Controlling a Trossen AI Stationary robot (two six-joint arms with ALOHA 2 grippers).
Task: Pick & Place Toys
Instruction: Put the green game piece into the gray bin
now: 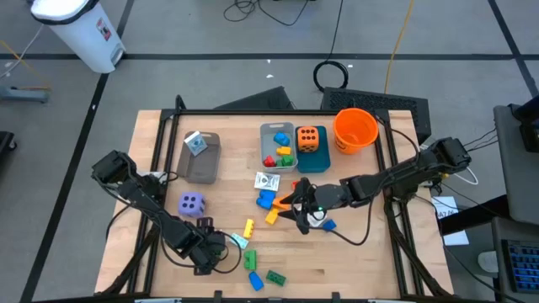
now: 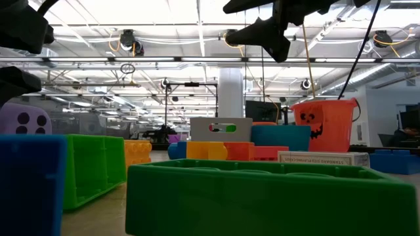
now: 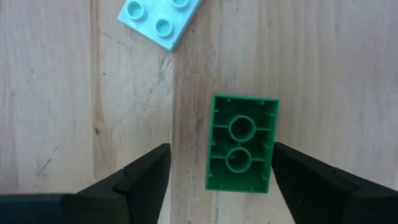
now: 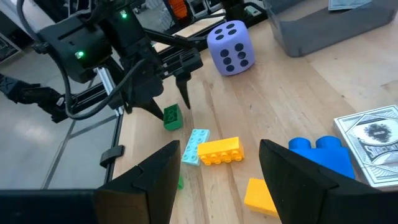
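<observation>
Some bricks (image 1: 280, 156) lie in the grey bin (image 1: 276, 130); many toys wait on the bench (image 1: 354, 261). Left tool (image 3: 217, 177) gapes around a green brick (image 3: 241, 144), not gripping; right tool (image 4: 217, 168) hangs open, empty.

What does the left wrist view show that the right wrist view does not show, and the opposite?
Only the left wrist view shows the hollow underside of the green brick, lying on the wooden table between the open fingers of the left gripper.

Only the right wrist view shows the purple die, the yellow brick, the blue brick, a white printed packet and the left arm from outside.

Both show the green brick, the light blue brick near it, and the table.
</observation>
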